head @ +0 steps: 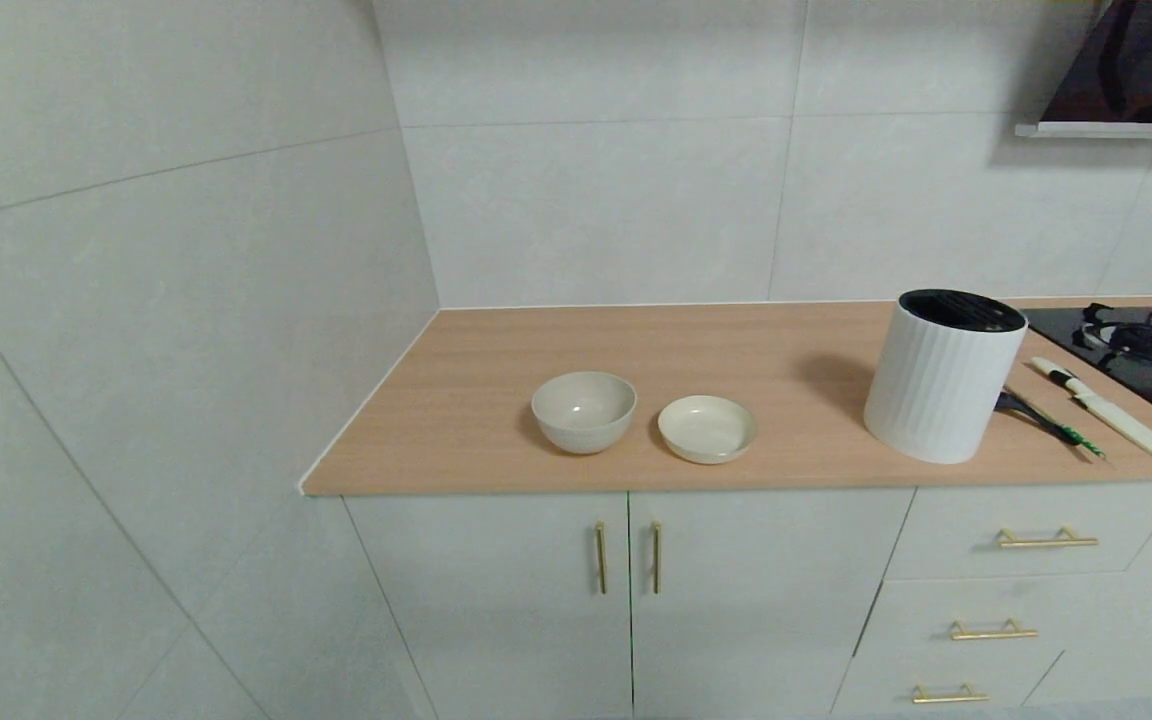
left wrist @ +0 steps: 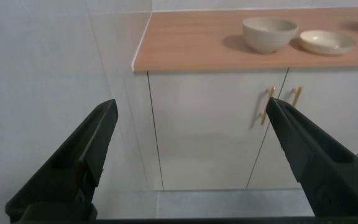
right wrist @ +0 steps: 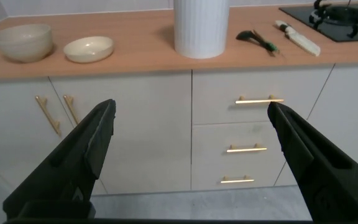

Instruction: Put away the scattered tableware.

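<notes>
Standing on the wooden counter (head: 736, 345), a round bowl (head: 583, 410) and a shallow dish (head: 706, 428) are just beside each other without touching, near the front edge above the two cabinet doors (head: 496, 610). The bowl is deep, pale beige and matte, with a fine texture on its outside. The dish is cream, smooth and low, with a soft rim.

To the right of them stands a tall white holder (head: 941, 390), a cylinder with vertical ribs and a black slotted top. Just beside its right side a dark spoon (head: 1046, 420) with a thin green handle lies flat on the wood. Next to it lies a knife (head: 1101, 408) with a pale blade and a dark band on its handle. Behind the knife a black glass hob (head: 1151, 350) with a metal grate is set into the counter.

The cabinet fronts are flat and pale, with slim handles (head: 601, 557) of brass colour; they are vertical on the doors and horizontal on the three drawers (head: 1036, 570). The wall (head: 596, 200) is covered with large matte grey tiles.

The left gripper (left wrist: 191, 106) hangs low in front of the doors, its two black wedge-shaped fingers (left wrist: 95, 155) spread wide apart. The right gripper (right wrist: 191, 106) hangs low in front of the drawers, and its fingers are also wide apart.
</notes>
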Controlling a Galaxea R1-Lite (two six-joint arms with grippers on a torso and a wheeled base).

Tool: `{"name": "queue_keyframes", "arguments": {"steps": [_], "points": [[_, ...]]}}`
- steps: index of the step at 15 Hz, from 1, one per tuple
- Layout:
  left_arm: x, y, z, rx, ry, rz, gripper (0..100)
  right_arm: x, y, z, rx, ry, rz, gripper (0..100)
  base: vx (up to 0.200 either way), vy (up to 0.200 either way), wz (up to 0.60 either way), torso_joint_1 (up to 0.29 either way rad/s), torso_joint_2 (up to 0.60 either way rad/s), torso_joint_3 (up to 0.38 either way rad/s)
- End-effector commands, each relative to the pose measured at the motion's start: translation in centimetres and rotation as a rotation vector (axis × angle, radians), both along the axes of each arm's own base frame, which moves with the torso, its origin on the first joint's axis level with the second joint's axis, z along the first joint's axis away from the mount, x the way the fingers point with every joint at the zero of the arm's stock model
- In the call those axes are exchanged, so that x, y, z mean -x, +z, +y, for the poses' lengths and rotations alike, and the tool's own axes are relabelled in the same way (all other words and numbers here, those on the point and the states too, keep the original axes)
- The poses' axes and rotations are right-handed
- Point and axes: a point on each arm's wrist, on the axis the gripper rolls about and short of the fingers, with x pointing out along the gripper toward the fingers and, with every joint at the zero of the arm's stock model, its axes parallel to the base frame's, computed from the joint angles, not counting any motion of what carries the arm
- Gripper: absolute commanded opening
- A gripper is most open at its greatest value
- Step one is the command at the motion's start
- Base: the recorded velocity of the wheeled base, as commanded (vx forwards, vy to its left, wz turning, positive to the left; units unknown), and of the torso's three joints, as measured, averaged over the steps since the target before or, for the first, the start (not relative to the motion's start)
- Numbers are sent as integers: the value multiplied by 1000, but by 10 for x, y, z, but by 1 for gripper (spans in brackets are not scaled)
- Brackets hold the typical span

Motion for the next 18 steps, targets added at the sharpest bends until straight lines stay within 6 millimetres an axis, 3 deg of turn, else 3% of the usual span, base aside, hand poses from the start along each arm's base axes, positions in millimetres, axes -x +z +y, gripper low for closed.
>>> {"name": "queue_keyframes", "arguments": {"steps": [1,18], "points": [[0,0,0,0,0,0,100,0,0,0,0,0,1,100,0,0,0,-251,549,290],[0,0,0,-1,0,0,100,0,0,0,-2,0,1,100,0,0,0,-223,517,290]]}}
